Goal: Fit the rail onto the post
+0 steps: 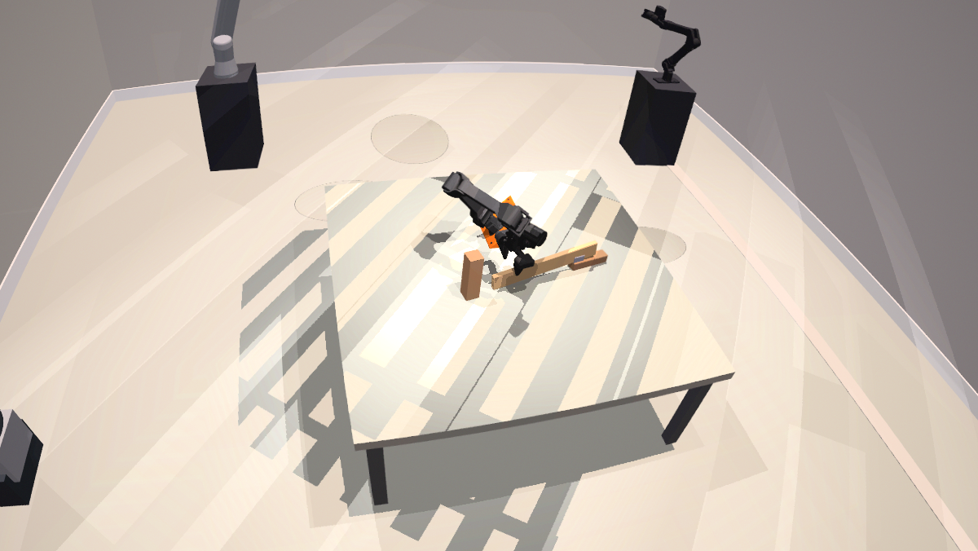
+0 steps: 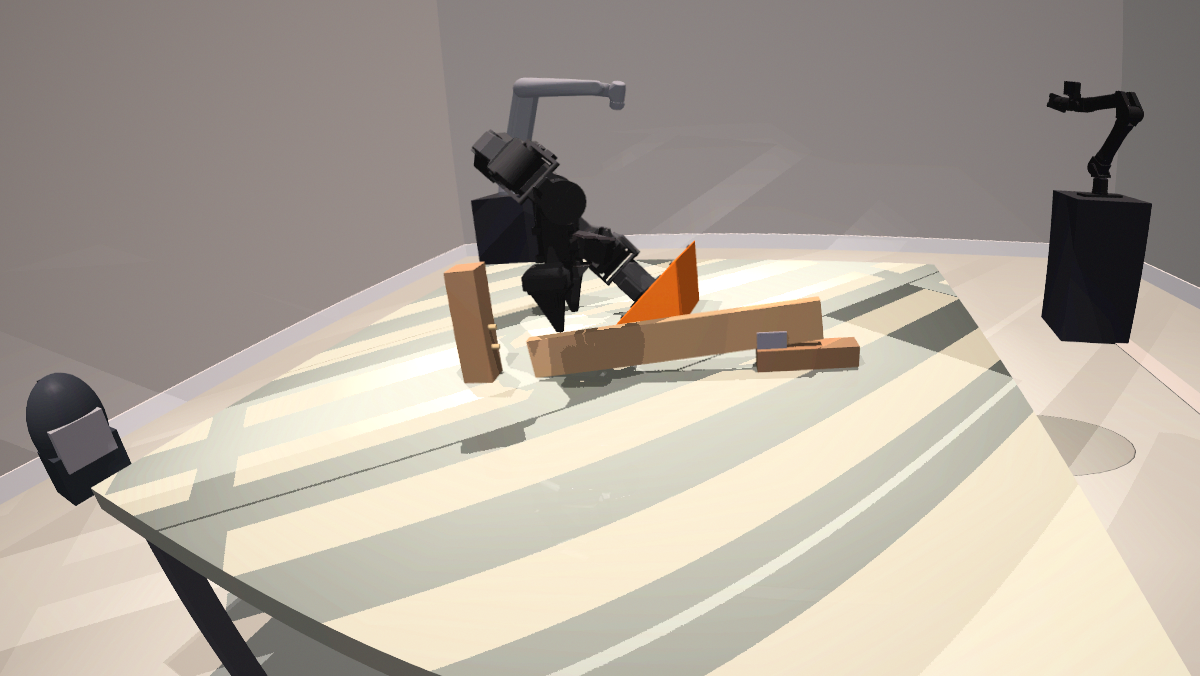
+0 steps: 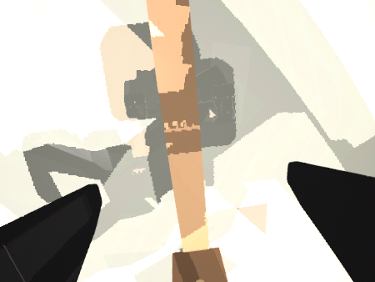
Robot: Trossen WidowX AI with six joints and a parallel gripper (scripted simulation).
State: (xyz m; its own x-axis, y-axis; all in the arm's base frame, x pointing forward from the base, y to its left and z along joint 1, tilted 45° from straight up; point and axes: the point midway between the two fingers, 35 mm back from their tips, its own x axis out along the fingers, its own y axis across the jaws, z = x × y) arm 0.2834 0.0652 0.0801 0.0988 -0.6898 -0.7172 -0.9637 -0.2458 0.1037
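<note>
Top view: striped pale tabletop (image 1: pixel 547 383); long light-wood bed rail (image 1: pixel 547 265) lies just beside short upright brown wooden post (image 1: pixel 471 274), far end at low wooden footboard block (image 1: pixel 593 259). Black tool (image 1: pixel 522 263) over rail's near part.

Exterior view: rail (image 2: pixel 696 334) tilted, near end down on tabletop, apart from post (image 2: pixel 472 322); two small pegs (image 2: pixel 494 335) bare. Grey bracket (image 2: pixel 771 340) on block. Orange wedge base (image 2: pixel 667 289) behind.

Wrist view: tool fingers spread wide, gripping nothing, straddling rail (image 3: pixel 180 137); no writing legible.

Sloping wooden rail (image 2: pixel 680 335), low end just short of pegged post (image 2: pixel 474 322)
</note>
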